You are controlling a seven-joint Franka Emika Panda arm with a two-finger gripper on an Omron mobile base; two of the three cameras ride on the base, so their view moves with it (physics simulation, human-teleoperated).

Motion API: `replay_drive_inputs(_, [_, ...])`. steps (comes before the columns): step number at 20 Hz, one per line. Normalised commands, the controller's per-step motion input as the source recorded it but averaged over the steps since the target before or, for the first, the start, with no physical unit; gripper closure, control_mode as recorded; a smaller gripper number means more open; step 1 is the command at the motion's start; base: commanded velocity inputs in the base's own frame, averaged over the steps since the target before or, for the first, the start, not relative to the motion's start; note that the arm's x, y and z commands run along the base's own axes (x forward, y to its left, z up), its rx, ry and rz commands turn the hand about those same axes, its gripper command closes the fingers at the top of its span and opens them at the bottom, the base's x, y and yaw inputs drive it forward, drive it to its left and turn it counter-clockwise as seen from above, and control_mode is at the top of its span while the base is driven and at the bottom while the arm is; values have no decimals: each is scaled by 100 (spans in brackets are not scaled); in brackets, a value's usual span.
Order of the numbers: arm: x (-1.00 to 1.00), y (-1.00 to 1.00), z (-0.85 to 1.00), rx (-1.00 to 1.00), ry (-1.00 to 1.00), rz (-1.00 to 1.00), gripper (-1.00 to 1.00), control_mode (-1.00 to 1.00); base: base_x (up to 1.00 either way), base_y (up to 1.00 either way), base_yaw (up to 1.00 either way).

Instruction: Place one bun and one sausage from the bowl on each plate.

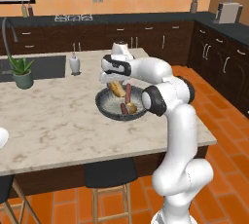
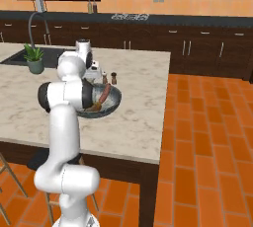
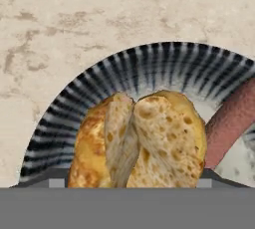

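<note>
Here the jaws (image 1: 115, 84) hung low over the wide, shallow, dark grey-blue bowl (image 1: 103, 105) on the pale marbled bench (image 1: 53, 121). A split golden-brown bun (image 3: 144, 143) lay right at their tips, but whether they had closed on it I could not tell. A reddish-brown sausage (image 3: 230, 123) lay just beside the bun, leaning against the bowl's striped wall.
</note>
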Motion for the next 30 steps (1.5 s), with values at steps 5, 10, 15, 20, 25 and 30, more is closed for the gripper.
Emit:
replay_drive_inputs(5, [-100,-61,19,0,-5,0,100,-100,0,0,0])
replay_drive_inputs(10, [-100,-37,55,-2,-3,0,100,-100,0,0,0])
replay_drive_inputs(15, [-100,-3,61,-2,-10,0,100,-100,0,0,0])
replay_drive_inputs(20, [-100,2,35,0,-13,0,100,-100,0,0,0])
replay_drive_inputs(25, [-59,0,12,0,-2,0,100,-100,0,0,0])
replay_drive_inputs(30, [-7,0,0,0,0,0,100,-100,0,0,0])
